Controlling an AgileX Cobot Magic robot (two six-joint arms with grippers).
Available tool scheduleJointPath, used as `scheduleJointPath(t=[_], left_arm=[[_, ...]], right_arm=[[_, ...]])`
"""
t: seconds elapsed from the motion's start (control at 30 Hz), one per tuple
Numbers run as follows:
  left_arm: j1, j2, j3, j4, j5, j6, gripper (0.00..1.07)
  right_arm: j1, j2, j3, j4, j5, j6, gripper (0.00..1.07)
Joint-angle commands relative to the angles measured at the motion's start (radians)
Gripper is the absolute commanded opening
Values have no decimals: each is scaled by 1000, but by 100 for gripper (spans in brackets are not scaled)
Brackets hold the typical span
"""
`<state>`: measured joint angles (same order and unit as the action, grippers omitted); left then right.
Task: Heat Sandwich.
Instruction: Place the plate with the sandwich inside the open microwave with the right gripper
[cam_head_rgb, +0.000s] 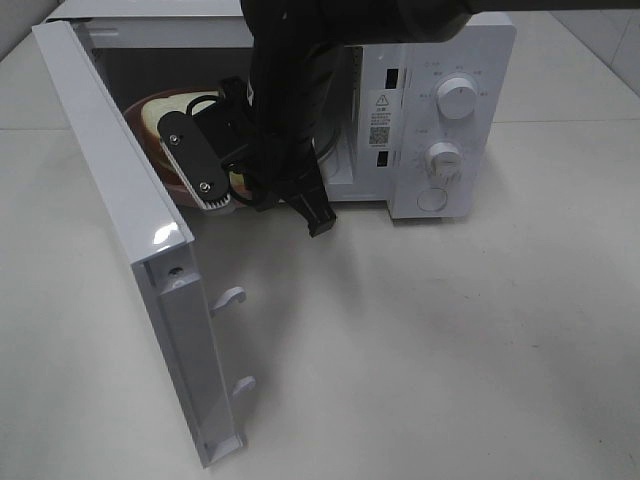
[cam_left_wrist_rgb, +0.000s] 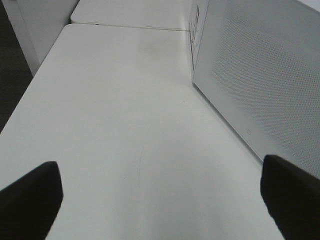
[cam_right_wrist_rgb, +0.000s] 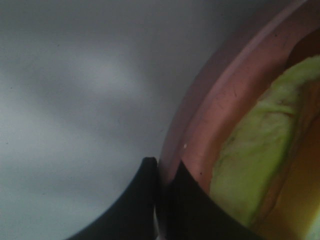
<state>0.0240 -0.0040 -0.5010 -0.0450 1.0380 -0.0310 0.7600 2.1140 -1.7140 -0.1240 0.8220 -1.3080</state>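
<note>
the sandwich (cam_right_wrist_rgb: 260, 150) lies on the pink plate (cam_right_wrist_rgb: 220, 110) inside the microwave (cam_head_rgb: 450, 60), just inward of the rim the right gripper (cam_right_wrist_rgb: 164, 172) pinches, while the left gripper (cam_left_wrist_rgb: 160, 167) hangs spread wide beyond the door (cam_head_rgb: 120, 200), well apart.

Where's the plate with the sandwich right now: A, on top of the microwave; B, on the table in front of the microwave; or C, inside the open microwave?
C: the pink plate carrying the sandwich is inside the microwave, whose door stands open.
</note>
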Motion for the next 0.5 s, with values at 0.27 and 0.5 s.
scheduleJointPath(t=[0.27,0.5], left_arm=[[3,-28,4,1,-4,-1,101],[3,-28,4,1,-4,-1,101]], right_arm=[[-26,65,-109,-7,24,60,2],[-51,114,-182,-6,26,90,2]])
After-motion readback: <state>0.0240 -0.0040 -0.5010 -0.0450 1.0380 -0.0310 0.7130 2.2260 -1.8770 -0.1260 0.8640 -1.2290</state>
